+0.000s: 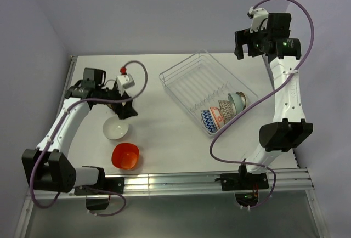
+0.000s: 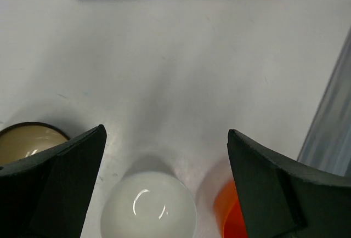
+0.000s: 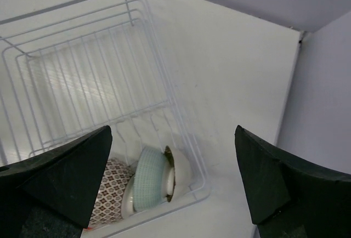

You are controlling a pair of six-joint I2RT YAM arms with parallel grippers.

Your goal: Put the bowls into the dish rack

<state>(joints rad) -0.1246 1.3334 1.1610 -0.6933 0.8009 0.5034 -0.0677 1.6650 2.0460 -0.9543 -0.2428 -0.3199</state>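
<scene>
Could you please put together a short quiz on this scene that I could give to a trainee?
1. True or false: the orange-red bowl lies on the table, outside the dish rack.
2. In the left wrist view, what shows between the fingers of the left gripper? A the white bowl; B a green bowl; C a black bowl.
3. Short answer: are the jaws of the right gripper open or shut?
Key: 1 true; 2 A; 3 open.
</scene>
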